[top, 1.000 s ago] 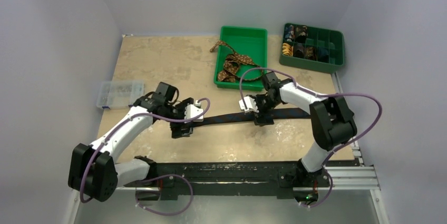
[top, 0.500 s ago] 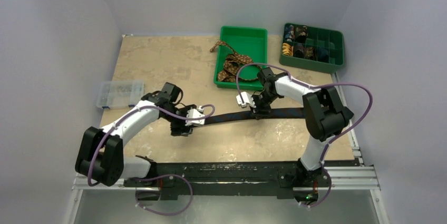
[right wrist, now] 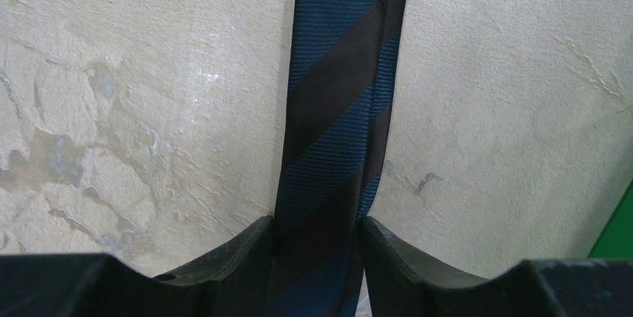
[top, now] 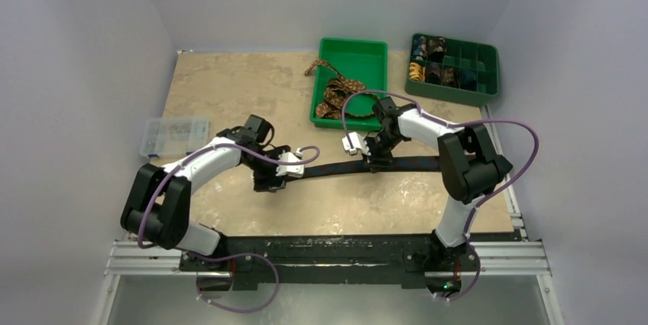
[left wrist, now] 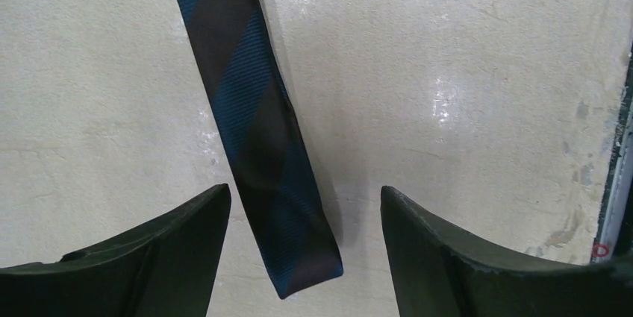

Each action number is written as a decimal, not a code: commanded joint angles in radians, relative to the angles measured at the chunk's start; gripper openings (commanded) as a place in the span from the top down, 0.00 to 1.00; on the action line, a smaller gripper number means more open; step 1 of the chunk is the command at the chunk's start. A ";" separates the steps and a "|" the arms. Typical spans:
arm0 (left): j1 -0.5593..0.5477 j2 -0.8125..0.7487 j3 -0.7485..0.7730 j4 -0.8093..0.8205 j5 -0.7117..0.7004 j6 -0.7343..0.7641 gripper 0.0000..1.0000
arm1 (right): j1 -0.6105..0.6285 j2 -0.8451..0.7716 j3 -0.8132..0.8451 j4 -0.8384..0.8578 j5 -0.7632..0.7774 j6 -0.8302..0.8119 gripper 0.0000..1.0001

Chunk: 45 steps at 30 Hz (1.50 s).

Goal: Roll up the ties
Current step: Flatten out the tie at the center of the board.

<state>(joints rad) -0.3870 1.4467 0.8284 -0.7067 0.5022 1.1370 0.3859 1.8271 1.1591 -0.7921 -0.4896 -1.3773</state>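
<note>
Rolling not started: blue-and-brown striped fabric necktie (top: 336, 168) lies flat on beige table (top: 229, 88). Left gripper (left wrist: 304, 205) jaws spread over its narrow end; right gripper (right wrist: 317, 231) pinches it mid-length. Brown patterned necktie (top: 334, 95) loose in green plastic tray (top: 359, 42).

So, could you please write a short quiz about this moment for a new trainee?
1. True or false: the left hand is shut on the striped tie.
2. Which one pinches the striped tie? A) left hand B) right hand
3. Fill in: the brown tie lies mostly in the green ____.
Key: 1 false, it is open; 2 B; 3 tray.
</note>
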 commanded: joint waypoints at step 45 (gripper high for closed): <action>0.031 -0.243 0.060 0.098 0.059 -0.931 0.35 | -0.928 -0.066 0.125 -0.217 0.042 0.671 0.57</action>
<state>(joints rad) -0.3740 1.2160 0.9035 -0.6338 0.5316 0.3027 -0.5449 1.7252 1.3075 -1.1198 -0.5308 -0.8562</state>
